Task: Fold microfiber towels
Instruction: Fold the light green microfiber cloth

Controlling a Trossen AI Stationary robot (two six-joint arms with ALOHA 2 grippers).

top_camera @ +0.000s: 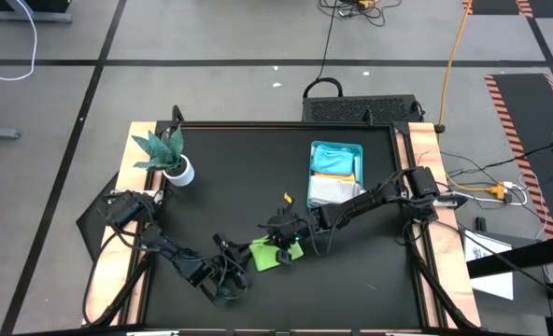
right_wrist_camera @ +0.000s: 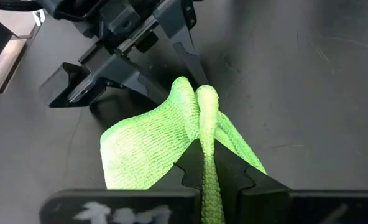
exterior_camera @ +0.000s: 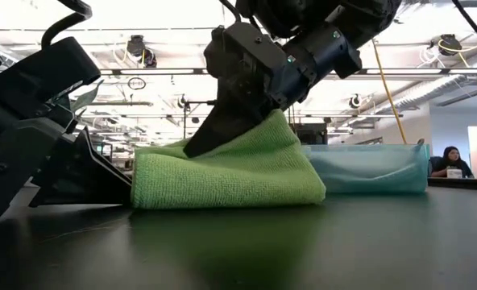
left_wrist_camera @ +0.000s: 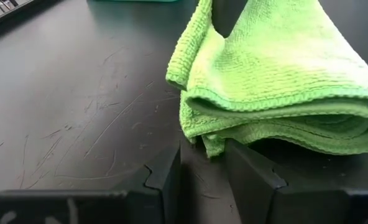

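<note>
A lime green microfiber towel, folded into several layers, lies on the black table near its front middle. My right gripper reaches in from the table's right side and is shut on a raised ridge of the towel. My left gripper lies low at the towel's near-left end, open. Its fingers stand on either side of the folded corner. My right gripper pinches a raised fold of the towel between its two fingers, several layers together. The fingers slant down from above and from the table's right. The pinched ridge stands up as a peak; the towel's lower layers lie on the table. My left gripper: whether its fingertips touch the towel's corner, I cannot tell.
A teal tray at the far right holds a pale blue and a white-grey towel. A small plant in a white pot stands at the far left. A person sits in the room beyond the table.
</note>
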